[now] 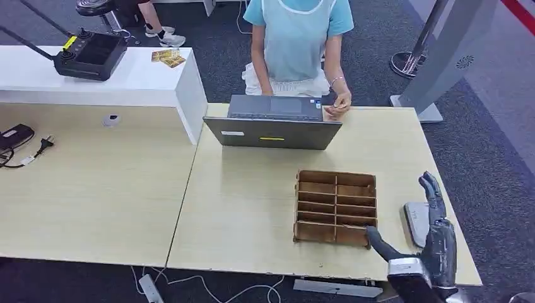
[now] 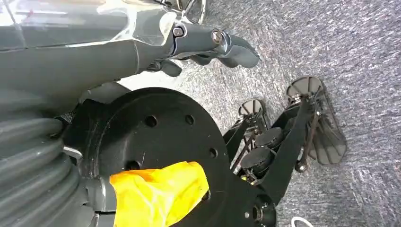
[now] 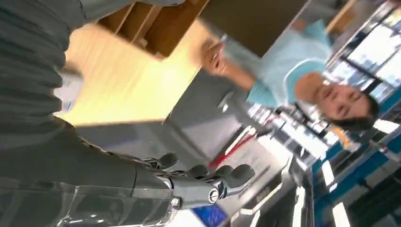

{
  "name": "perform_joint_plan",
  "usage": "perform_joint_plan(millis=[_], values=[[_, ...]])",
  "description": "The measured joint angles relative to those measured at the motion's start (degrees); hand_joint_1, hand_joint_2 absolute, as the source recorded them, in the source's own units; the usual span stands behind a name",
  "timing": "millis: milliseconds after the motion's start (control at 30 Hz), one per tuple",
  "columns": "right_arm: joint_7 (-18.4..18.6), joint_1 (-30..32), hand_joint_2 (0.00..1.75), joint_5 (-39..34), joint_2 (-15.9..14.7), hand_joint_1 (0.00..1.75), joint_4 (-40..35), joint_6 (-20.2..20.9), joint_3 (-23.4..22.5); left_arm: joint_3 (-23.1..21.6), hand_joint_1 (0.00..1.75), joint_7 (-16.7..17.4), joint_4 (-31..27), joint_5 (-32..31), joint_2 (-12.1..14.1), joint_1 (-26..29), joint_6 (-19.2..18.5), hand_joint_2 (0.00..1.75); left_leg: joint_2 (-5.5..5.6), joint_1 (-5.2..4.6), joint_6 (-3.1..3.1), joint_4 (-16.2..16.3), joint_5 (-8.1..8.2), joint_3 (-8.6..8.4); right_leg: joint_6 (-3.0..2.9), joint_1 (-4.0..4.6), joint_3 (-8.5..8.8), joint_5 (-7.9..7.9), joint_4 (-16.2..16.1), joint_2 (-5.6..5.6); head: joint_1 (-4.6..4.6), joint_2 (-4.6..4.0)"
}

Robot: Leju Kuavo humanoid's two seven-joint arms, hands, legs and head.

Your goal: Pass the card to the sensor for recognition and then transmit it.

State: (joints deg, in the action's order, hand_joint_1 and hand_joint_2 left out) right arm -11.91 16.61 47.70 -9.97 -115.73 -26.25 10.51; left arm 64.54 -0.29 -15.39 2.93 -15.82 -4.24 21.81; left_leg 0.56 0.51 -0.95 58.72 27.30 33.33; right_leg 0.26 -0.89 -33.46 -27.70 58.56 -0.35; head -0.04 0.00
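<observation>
Pale tabletop [image 1: 252,208], wooden organizer [image 1: 335,207] near my right hand [image 1: 435,243].
I see its fingers [image 1: 431,189] extended, empty, over the grey sensor [image 1: 415,222]; left hand [image 2: 213,45] loosely spread, empty.

Two light wood tables side by side, a white counter behind the left one.
Right table [image 1: 252,208]: open grey laptop [image 1: 272,129] at far edge, brown wooden divided tray [image 1: 335,206] near front right, flat grey sensor pad [image 1: 415,222] just right of it. Left table [image 1: 94,196]: black adapter with cord and plug [image 1: 19,142] at left edge. Counter [image 1: 145,79]: black controller [image 1: 89,55], yellowish cards [image 1: 168,57].
</observation>
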Motion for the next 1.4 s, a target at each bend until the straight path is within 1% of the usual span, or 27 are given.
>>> perform_joint_plan(millis=[67, 100, 167, 200, 233, 300, 333, 400, 467, 600, 700, 767, 967, 1300, 1333, 1400], values=[[5.7, 0.9, 1.75, 10.2, -0.2, 0.00, 0.5, -4.5, 1.3, 0.0, 0.00, 0.5, 0.0, -0.4, 0.0, 0.0, 0.0, 1.75, 0.00, 0.00, 0.00, 0.0, 0.00, 0.00, 0.00, 0.00, 0.00, 0.00, 0.0, 0.00, 0.00, 0.00], [8.6, 1.3, 1.75, 14.9, -0.5, 0.00, 0.7, -5.8, 1.9, 0.0, 0.00, 0.7, 0.0, -0.6, 0.0, 0.0, 0.0, 1.75, -0.01, -0.01, 0.00, 0.0, 0.00, 0.00, 0.00, -0.01, 0.00, 0.00, 0.0, 0.00, -0.02, 0.00], [14.7, 2.1, 1.75, 23.9, -1.7, 0.00, 1.3, -6.8, 3.2, 0.0, 0.00, 1.2, 0.0, -1.0, 0.0, 0.0, 0.0, 1.75, -0.01, -0.01, 0.00, 0.0, 0.00, 0.00, 0.00, -0.01, 0.01, 0.00, 0.0, 0.01, 0.00, 0.00], [17.3, 2.4, 1.75, 27.1, -2.4, 0.00, 1.6, -6.7, 3.7, 0.0, 0.00, 1.5, 0.0, -1.3, 0.0, -0.1, 0.0, 1.75, -0.01, -0.01, 0.00, 0.0, 0.00, 0.01, 0.00, -0.01, 0.01, 0.00, 0.0, 0.00, 0.00, 0.00], [20.8, 2.6, 1.75, 30.9, -3.1, 0.00, 1.9, -6.3, 4.4, 0.0, 0.00, 1.8, 0.0, -1.8, 0.0, -0.1, 0.0, 1.75, -0.02, -0.02, 0.00, 0.0, 0.00, 0.01, 0.00, -0.02, 0.01, 0.00, 0.0, 0.01, 0.00, 0.00], [26.8, 2.5, 1.75, 37.1, -4.9, 0.00, 3.1, -4.7, 6.2, -0.1, 0.00, 2.4, 0.0, -2.6, 0.1, -0.2, 0.2, 1.75, -0.06, -0.02, 0.00, 0.0, 0.00, 0.01, 0.00, -0.02, 0.01, 0.01, 0.0, 0.02, 0.00, 0.00], [28.9, 2.4, 1.75, 39.3, -5.7, 0.00, 3.9, -3.8, 7.2, -0.1, 0.00, 2.6, 0.0, -3.0, 0.1, -0.2, 0.2, 1.75, -0.06, -0.02, 0.00, 0.0, 0.00, 0.01, 0.00, -0.02, 0.01, 0.01, 0.0, 0.02, 0.00, 0.00], [31.1, 1.7, 1.75, 41.2, -6.7, 0.00, 5.5, -2.6, 9.2, -0.3, 0.00, 2.9, 0.0, -3.5, 0.1, -0.2, 0.3, 1.75, -0.06, -0.02, 0.00, 0.0, 0.00, 0.00, 0.00, -0.02, 0.01, 0.01, 0.0, 0.02, 0.00, 0.00], [34.5, 1.0, 1.75, 41.9, -7.8, 0.00, 7.0, 0.4, 11.2, -0.5, 0.00, 3.2, 0.0, -4.0, 0.1, -0.3, 0.2, 1.75, -0.07, -0.02, 0.00, 0.0, 0.00, -0.01, -0.01, -0.02, 0.01, 0.01, 0.0, 0.03, 0.00, 0.00], [36.9, -1.5, 1.75, 40.9, -9.3, 0.00, 10.2, 7.0, 14.0, -0.9, 0.00, 4.0, 0.0, -5.2, 0.2, -0.3, 0.2, 1.75, -0.17, -0.01, 0.00, 0.0, 0.00, 0.00, -0.03, -0.01, 0.01, 0.03, 0.0, 0.11, -0.02, 0.00], [36.9, -4.5, 1.75, 39.8, -9.5, 0.00, 12.9, 10.3, 16.1, -1.5, 0.00, 4.6, 0.0, -6.2, 0.2, -0.4, 0.1, 1.75, -0.26, 0.00, 0.00, 0.0, 0.00, -0.07, -0.04, 0.00, 0.01, 0.04, 0.0, 0.19, 0.00, 0.00], [36.9, -6.5, 1.75, 39.2, -9.5, 0.00, 14.8, 11.7, 17.3, -1.9, 0.00, 4.7, 0.0, -6.8, 0.2, -0.4, -0.3, 1.75, -0.22, 0.00, -0.01, 0.0, -0.01, -0.06, -0.04, 0.00, 0.01, 0.04, 0.0, 0.18, 0.00, 0.00], [36.9, -9.9, 1.75, 38.8, -9.5, 0.00, 17.9, 12.2, 18.9, -2.4, 0.00, 5.0, 0.0, -7.6, 0.2, -0.5, -0.3, 1.75, -0.21, -0.01, -0.02, 0.0, -0.02, -0.05, -0.04, -0.01, 0.02, 0.04, 0.0, 0.17, 0.00, 0.00], [36.9, -11.2, 1.75, 38.8, -9.5, 0.00, 19.7, 12.5, 19.6, -2.6, 0.00, 5.0, 0.0, -7.7, 0.2, -0.5, -0.4, 1.75, -0.21, -0.01, -0.02, 0.0, -0.02, -0.04, -0.04, -0.01, 0.01, 0.04, 0.0, 0.17, 0.00, 0.00], [36.9, -11.2, 1.75, 38.8, -9.5, 0.02, 19.8, 12.5, 19.6, -2.6, 0.00, 5.0, 0.0, -7.7, 0.2, -0.5, -0.4, 1.75, -0.21, -0.01, -0.02, 0.0, -0.02, -0.04, -0.04, -0.01, 0.01, 0.04, 0.0, 0.17, 0.00, 0.00], [36.9, -11.3, 1.75, 38.8, -9.5, 0.14, 19.9, 12.4, 19.7, -2.7, 0.00, 5.0, 0.0, -7.7, 0.2, -0.5, -0.4, 1.75, -0.21, -0.01, -0.02, 0.0, -0.02, -0.04, -0.04, -0.01, 0.01, 0.04, 0.0, 0.17, 0.00, 0.00]])
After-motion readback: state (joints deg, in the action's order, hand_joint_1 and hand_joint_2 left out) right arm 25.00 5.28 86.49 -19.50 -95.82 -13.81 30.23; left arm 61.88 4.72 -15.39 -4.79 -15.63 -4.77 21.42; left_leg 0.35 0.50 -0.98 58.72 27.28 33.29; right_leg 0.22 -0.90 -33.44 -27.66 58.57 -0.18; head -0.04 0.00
